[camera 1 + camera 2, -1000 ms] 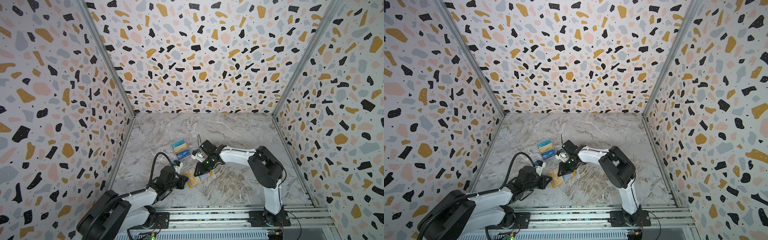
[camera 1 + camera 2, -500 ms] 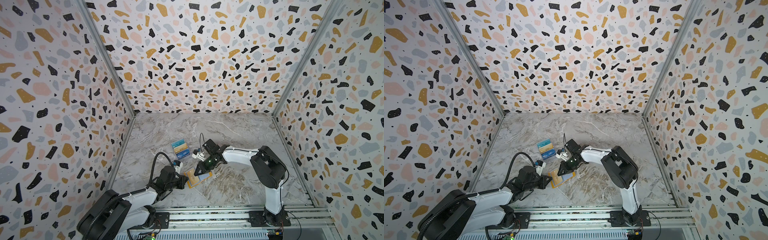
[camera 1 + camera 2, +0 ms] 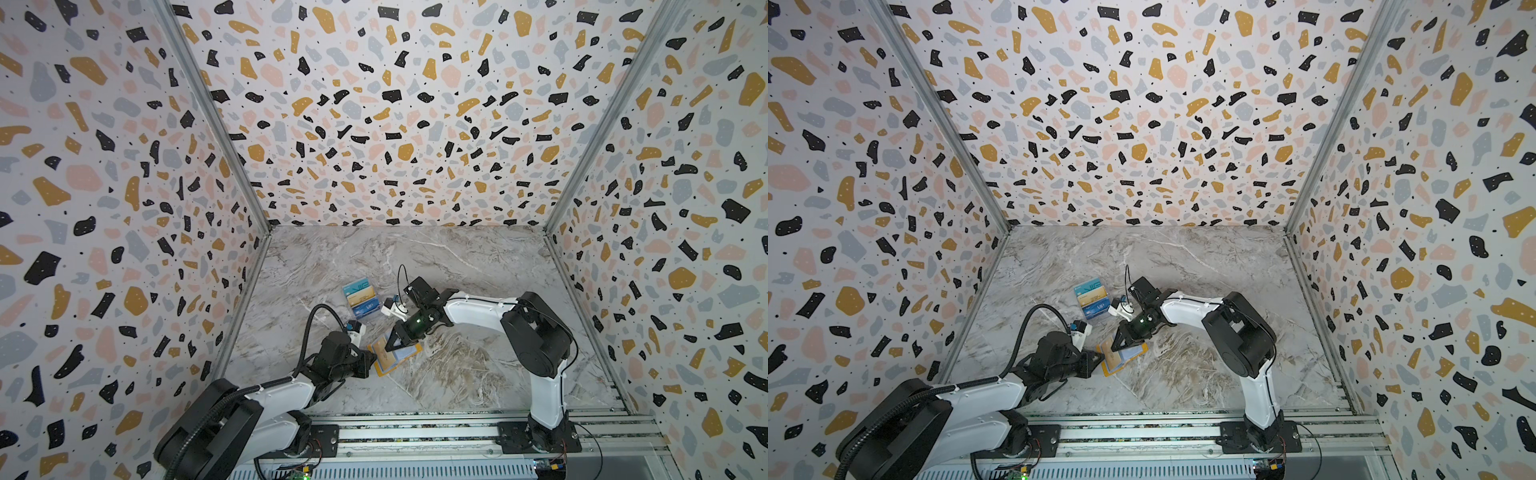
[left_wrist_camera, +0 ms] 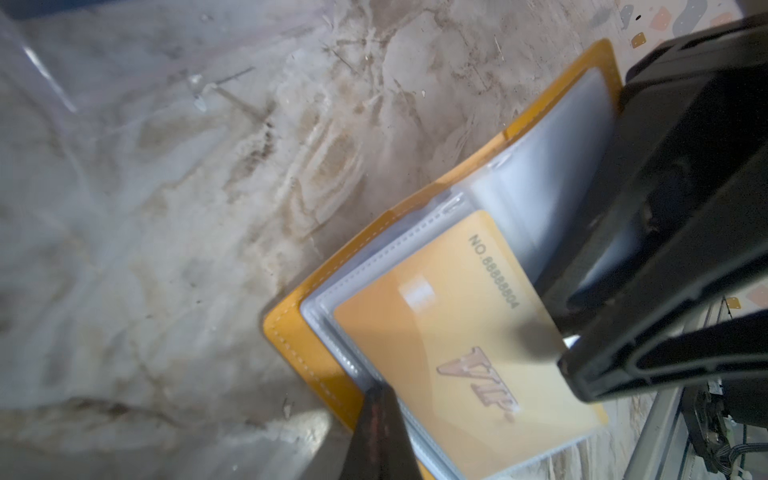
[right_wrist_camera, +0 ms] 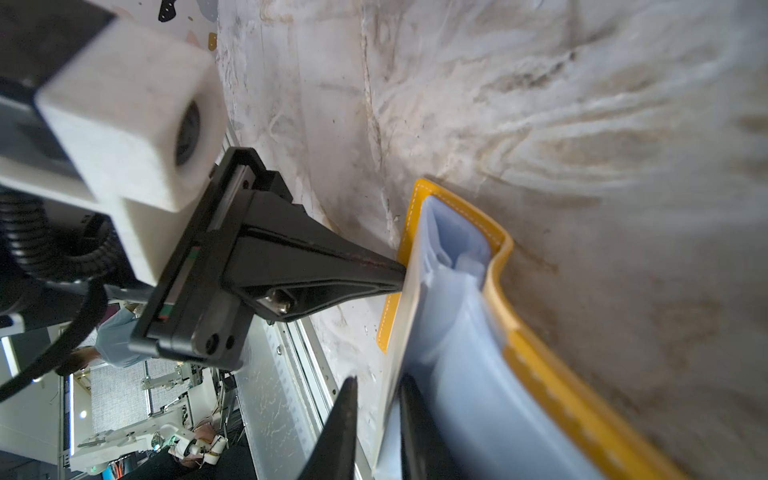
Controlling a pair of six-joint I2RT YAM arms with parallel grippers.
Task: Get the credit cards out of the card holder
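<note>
edge of gold card (image 4: 449,353) is between the parted jaws of right end effector (image 5: 377,382).

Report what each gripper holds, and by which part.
Left gripper pinches the yellow card holder by its edge; right gripper holds nothing yet, its jaws apart at the gold VIP card's edge.

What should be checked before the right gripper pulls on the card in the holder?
1. The left gripper is shut, its tip at the edge of the card holder: ok.
2. Holder truly pinned against a pull: cannot tell.
3. The right gripper is closed on the edge of the gold card: not yet.
4. Clear sleeve left out of that pinch: cannot tell.
5. The three loose cards lie apart from the holder: ok.
</note>
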